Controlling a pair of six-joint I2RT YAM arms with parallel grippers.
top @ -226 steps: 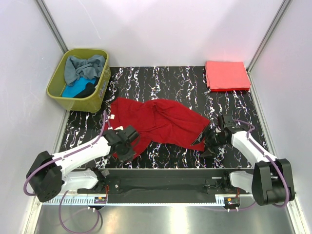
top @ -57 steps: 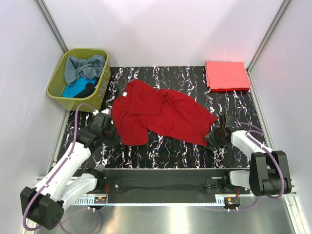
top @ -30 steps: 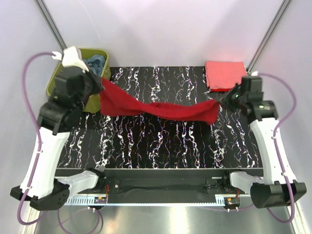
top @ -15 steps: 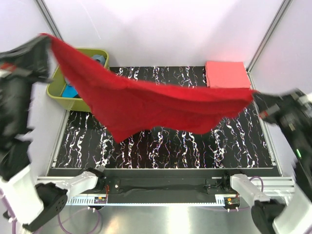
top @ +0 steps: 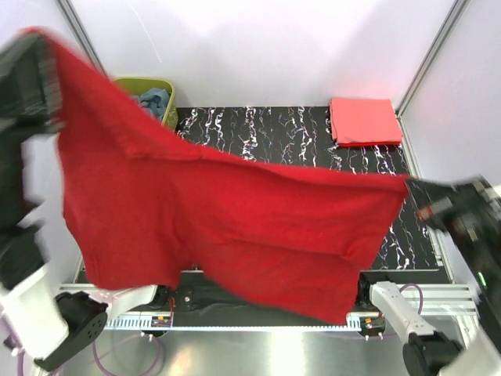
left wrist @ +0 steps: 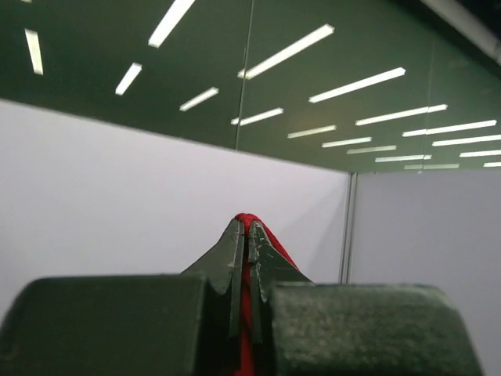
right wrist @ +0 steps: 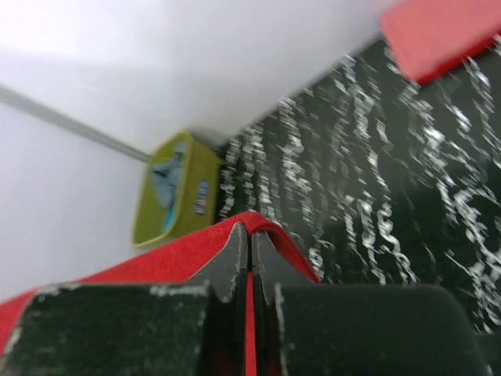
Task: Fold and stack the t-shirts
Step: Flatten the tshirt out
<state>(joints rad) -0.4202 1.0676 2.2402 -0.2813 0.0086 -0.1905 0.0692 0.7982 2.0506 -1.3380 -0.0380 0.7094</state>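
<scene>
The large dark red t-shirt (top: pixel 227 227) hangs spread in the air between both arms, high above the table and close to the top camera. My left gripper (top: pixel 35 51), blurred at the upper left, is shut on one edge; red cloth (left wrist: pixel 272 236) shows between and over its fingertips (left wrist: pixel 244 229). My right gripper (top: pixel 415 192), lower at the right, is shut on the other edge (right wrist: pixel 156 266), its jaws (right wrist: pixel 250 232) pressed together on the cloth. A folded coral-pink t-shirt (top: pixel 364 121) lies at the table's far right corner (right wrist: pixel 442 35).
The olive-green basket (top: pixel 160 88) stands at the far left, mostly hidden by the red shirt, with a grey-blue shirt (top: pixel 153 99) in it; the right wrist view shows the basket (right wrist: pixel 176 196) too. Black marbled table (top: pixel 274 133) shows beyond the shirt. White walls enclose the cell.
Both arms have lifted the red shirt off the table over the last seconds. Since half a second ago it has come up further and hangs wider, now covering most of the table.
</scene>
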